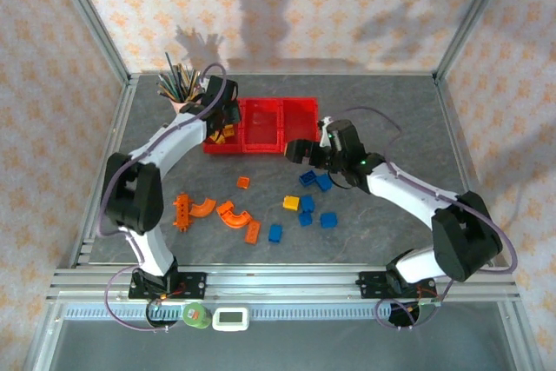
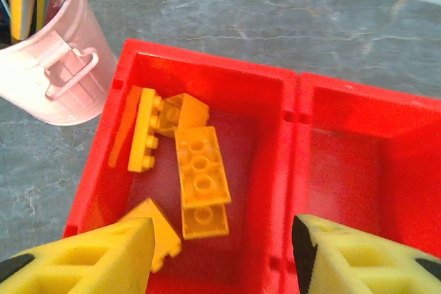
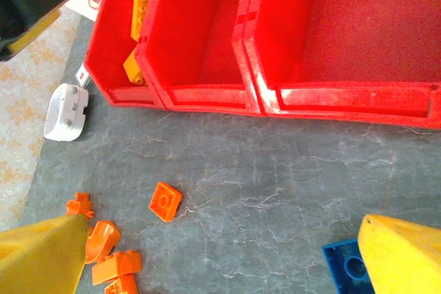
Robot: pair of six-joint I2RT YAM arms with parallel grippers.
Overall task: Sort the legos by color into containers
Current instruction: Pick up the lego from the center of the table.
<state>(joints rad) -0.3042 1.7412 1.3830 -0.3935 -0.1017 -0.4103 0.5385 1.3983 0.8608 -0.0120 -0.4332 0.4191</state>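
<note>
We find left fingers point(image 2: 83, 256) parted, empty, above the container point(image 2: 207, 67) of yellow legos point(image 2: 200, 177); right fingers point(image 3: 400, 253) wide, empty. Risk: one may strike the blue lego point(image 3: 344, 265), knocking it away.

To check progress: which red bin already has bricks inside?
The leftmost bin, beside the pink cup: yellow bricks lie in it; the middle bin and right bin show none.

Pink cup point(image 2: 55, 67) stuffed with pencils point(image 1: 174, 84) at far-left corner of grey table point(image 1: 391, 110); green roll point(image 1: 196, 316), white block point(image 1: 231, 319) beyond near edge.
</note>
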